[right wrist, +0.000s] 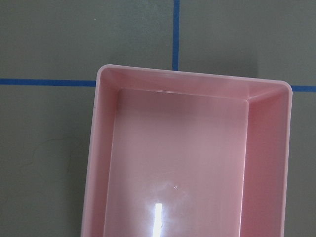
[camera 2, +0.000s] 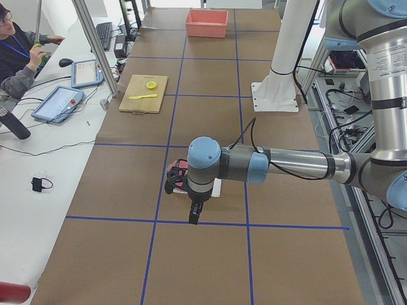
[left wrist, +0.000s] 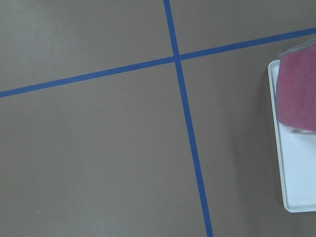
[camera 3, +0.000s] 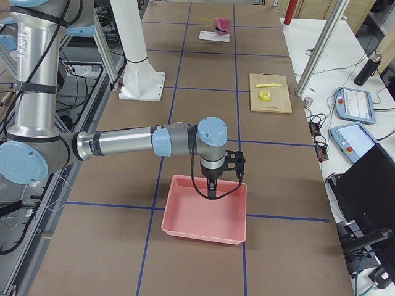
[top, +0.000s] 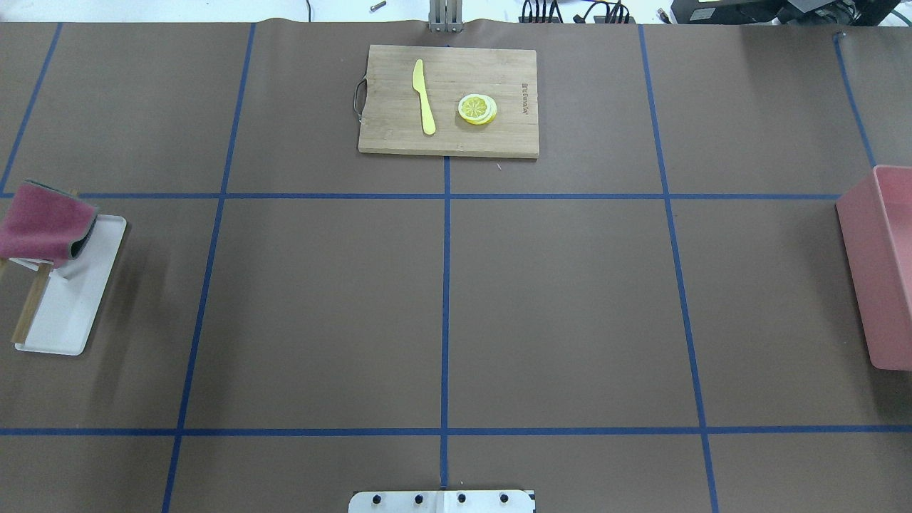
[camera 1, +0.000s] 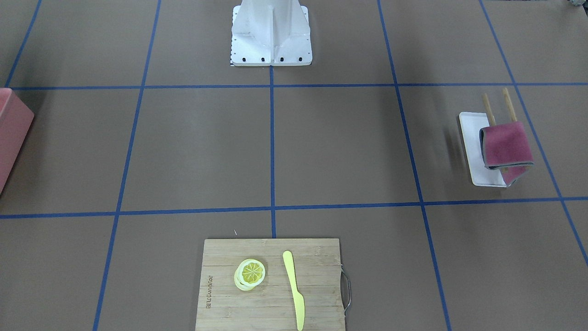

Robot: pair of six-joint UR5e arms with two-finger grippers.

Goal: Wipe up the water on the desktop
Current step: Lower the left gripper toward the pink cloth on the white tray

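Clutter keeps to the edges of the counter, a matte brown surface cut into large rectangles by blue tape lines. On the side away from the robot lies a bamboo cutting board with a metal handle. It carries a yellow plastic knife and, just beside the knife, a small stack of lemon slices. At the robot's left end sits a white tray, where a magenta cloth is draped over a wooden rack. At the right end stands a pink bin. The white pedestal is bolted down at the robot's edge. The wide middle rectangles between these things show only brown surface and tape.

The left gripper hangs pointing down above the counter, just beside the white tray and near a crossing of tape lines. The right gripper hangs pointing down over the pink bin, with the bin between it and the counter. Both show only in the side views, so whether either is released or clenched cannot be told.
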